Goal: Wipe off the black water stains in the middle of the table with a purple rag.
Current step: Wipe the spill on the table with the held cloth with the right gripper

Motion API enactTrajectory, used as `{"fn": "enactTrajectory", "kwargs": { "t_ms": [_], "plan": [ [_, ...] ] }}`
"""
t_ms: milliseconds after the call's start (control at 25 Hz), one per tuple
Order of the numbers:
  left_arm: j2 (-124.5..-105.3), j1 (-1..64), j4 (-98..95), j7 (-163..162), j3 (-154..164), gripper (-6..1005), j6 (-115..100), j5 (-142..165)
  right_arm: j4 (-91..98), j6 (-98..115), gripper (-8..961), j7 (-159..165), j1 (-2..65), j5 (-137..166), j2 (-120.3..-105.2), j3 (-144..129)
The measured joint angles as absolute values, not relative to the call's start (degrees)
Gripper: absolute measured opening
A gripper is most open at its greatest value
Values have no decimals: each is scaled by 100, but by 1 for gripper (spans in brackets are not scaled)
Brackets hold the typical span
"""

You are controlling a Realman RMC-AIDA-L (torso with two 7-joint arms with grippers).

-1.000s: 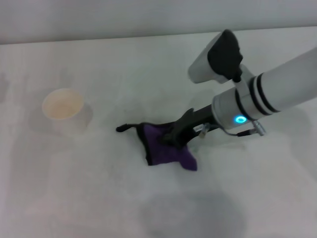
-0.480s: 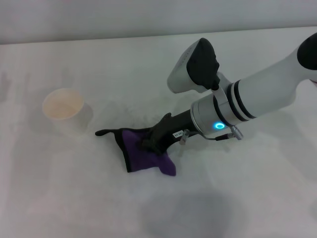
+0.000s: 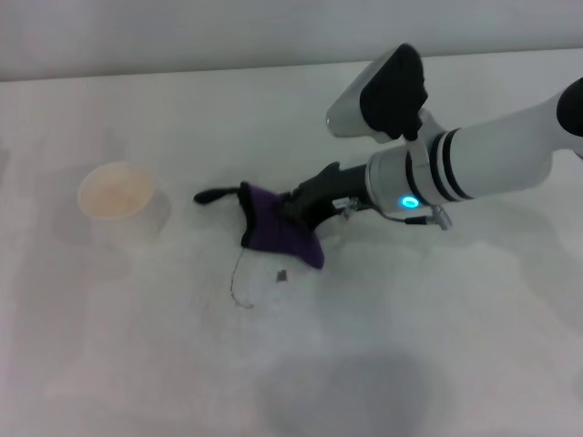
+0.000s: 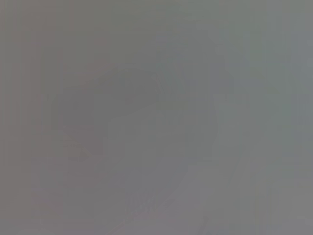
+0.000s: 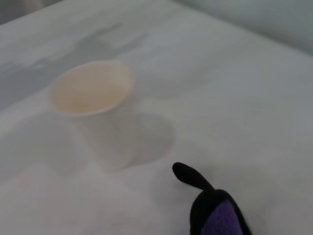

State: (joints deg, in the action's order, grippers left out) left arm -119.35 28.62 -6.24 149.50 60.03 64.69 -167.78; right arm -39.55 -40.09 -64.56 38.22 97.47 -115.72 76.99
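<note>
- Head view: right gripper (image 3: 293, 211) clamped on the rag (image 3: 275, 232), pressing it flat to the table (image 3: 437, 346) near the middle. Black loop tail pointing toward the cup (image 3: 118, 202), which stands well apart on the left side.
- Just beside the rag's near edge, a small dark speck (image 3: 281, 274) and a thin curved dark trace (image 3: 239, 284) on the bare white surface; probably what is left of the stains, smeared thin, though too small to tell for certain.
- No left arm anywhere on the table.
- Left wrist view: a uniform grey blur only; nothing to identify, no fingers shown.
- Right wrist view: cup (image 5: 100, 110) upright, apparently empty, with the rag's tail and a purple fold (image 5: 215, 215) at the frame edge, apart from the cup. Own fingers not shown here.
- Step in hand, by judgement: mid-wipe, with the cloth sitting off the remaining marks.
- Next move calls for: dragging the rag toward the robot over the speck and the trace, pressure kept down, grip kept closed, clear of the cup.
</note>
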Motion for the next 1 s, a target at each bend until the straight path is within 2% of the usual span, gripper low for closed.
{"fn": "enactTrajectory", "kwargs": {
  "t_ms": [400,1000],
  "plan": [
    [-11926,2911,-624,14956,6003,872,6469,-16778,-3982,-4444,81,-6465,3885,9619,-11617,7579],
    [-11918,2955,-633,14985,5994,872,6469,-16778,-3619,-5826,82,-6548,4091,9077,-11552,7347]
  ]
}}
